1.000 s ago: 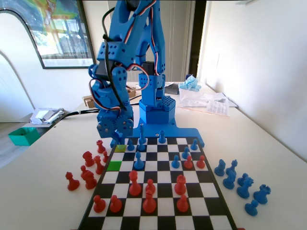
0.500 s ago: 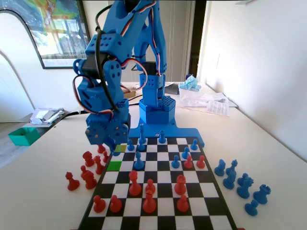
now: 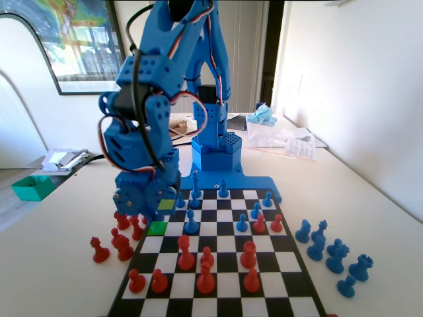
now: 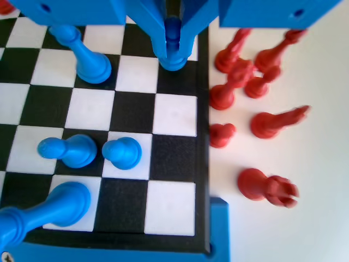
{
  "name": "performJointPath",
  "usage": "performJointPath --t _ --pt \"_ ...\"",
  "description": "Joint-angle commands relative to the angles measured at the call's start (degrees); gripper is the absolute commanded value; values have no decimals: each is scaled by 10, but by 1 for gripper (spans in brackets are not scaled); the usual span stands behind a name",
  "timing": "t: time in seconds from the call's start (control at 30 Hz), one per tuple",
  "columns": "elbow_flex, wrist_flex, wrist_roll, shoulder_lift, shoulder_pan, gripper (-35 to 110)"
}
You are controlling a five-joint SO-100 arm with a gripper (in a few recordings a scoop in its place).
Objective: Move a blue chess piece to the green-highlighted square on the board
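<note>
Blue pawn [image 4: 172,46] is pinched between the gripper [image 4: 173,41] jaws in the wrist view, closed tight around its stem, base just over the board [image 4: 131,112] near its right edge. In the fixed view the gripper sits low at the board's far left, right beside the green-highlighted square [image 3: 157,228]. Red pieces [image 4: 262,123] lie off-board nearby.

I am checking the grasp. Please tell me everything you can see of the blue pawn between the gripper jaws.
The blue chess piece is a small glossy plastic pawn with a flared round base. It stands upright between the two jaws of the gripper, which press on both its sides. It hangs at the board's edge column, beside the red pieces lying off the board.
</note>
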Motion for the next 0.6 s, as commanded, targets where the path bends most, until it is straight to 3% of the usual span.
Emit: performJointPath --t 0.0,0.57 --pt "11 -17 -11 20 10 1" --pt "36 -40 -25 21 22 4"
